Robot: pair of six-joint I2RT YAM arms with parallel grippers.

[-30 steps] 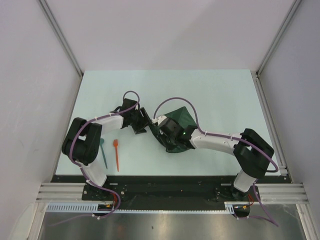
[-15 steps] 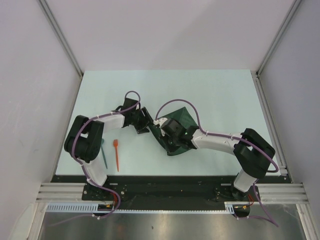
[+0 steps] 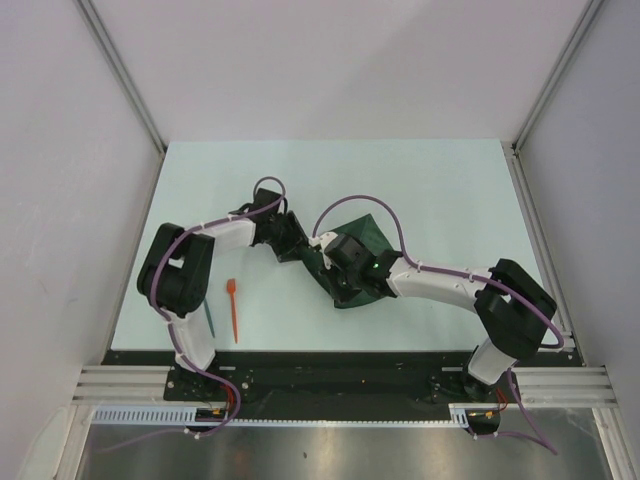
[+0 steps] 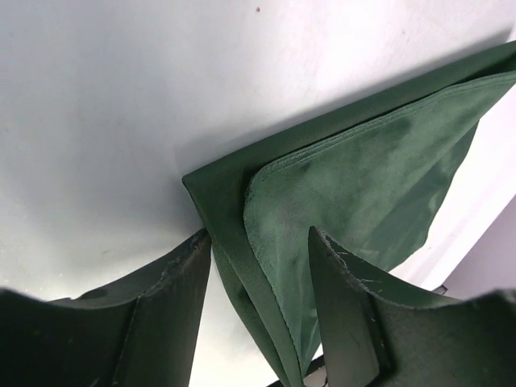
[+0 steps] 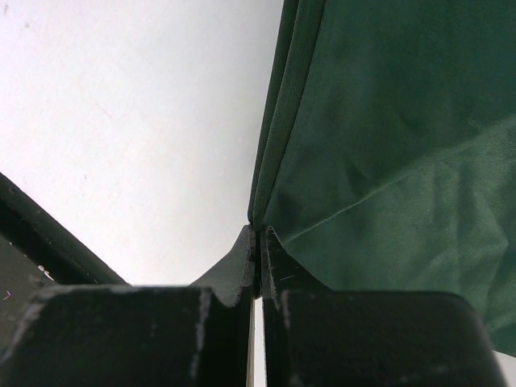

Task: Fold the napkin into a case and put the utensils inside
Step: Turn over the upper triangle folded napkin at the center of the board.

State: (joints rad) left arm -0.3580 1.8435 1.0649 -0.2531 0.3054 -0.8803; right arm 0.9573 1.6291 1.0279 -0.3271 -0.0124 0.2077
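Observation:
The dark green napkin lies folded mid-table, partly under my right arm. My left gripper is at its left corner. In the left wrist view the napkin's layered corner runs between the fingers of this gripper, which stands open around it. My right gripper is shut, and the right wrist view shows this gripper pinching the napkin's folded edge at its tips. The utensils lie near the left arm: an orange-red one and a teal one, partly hidden by the arm.
The pale table is walled by white panels on the left, right and back. A black rail runs along the near edge beside the arm bases.
My left gripper is still at the napkin's left corner, and its jaws have narrowed a little. The left arm now covers more of the teal utensil. The right gripper stays shut.

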